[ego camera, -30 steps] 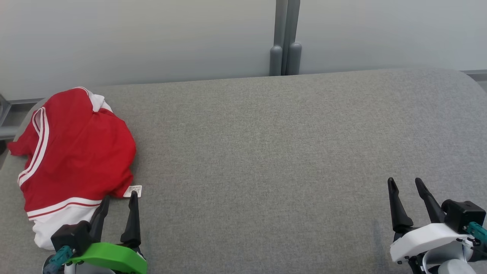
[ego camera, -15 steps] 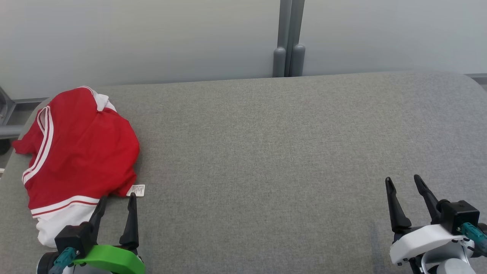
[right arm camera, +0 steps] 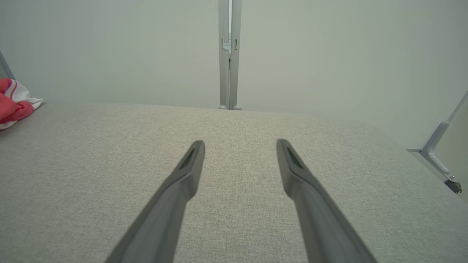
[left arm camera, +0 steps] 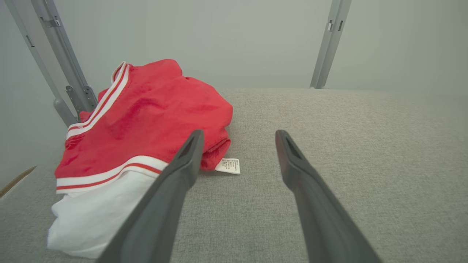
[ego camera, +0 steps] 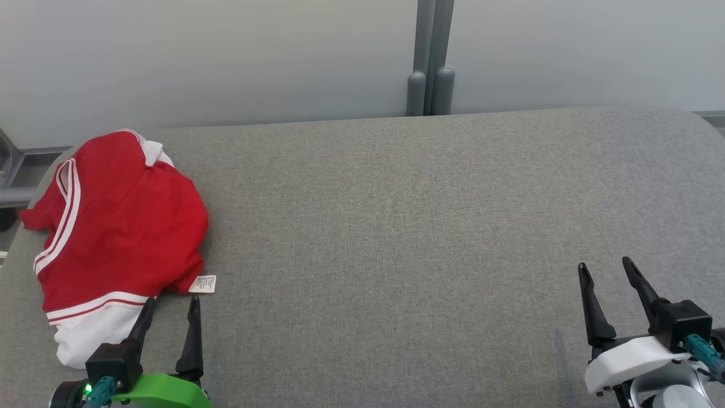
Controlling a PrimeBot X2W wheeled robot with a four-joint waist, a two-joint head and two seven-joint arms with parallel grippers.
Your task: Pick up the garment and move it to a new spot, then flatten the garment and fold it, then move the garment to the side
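A red garment (ego camera: 119,226) with white stripes and a white hem lies bunched at the far left of the grey padded table (ego camera: 396,226). Its white care label (ego camera: 203,284) sticks out at its lower right. My left gripper (ego camera: 173,301) is open just in front of the garment's near edge, nothing between its fingers. From the left wrist, the garment (left arm camera: 146,120) lies ahead and to the left of the open left gripper (left arm camera: 237,137), label (left arm camera: 228,166) between the tips. My right gripper (ego camera: 605,268) is open over bare table at the lower right. The right wrist view shows the right gripper (right arm camera: 239,144) and a bit of garment (right arm camera: 12,104).
A grey wall panel with a vertical post (ego camera: 427,56) stands behind the table's far edge. Metal frame bars (left arm camera: 62,73) rise at the left end of the table. A metal bracket (right arm camera: 437,153) sits past the right edge.
The head camera has shifted slightly. Both grippers have hardly moved; the left tips are still close to the garment's hem and label. The garment has not moved.
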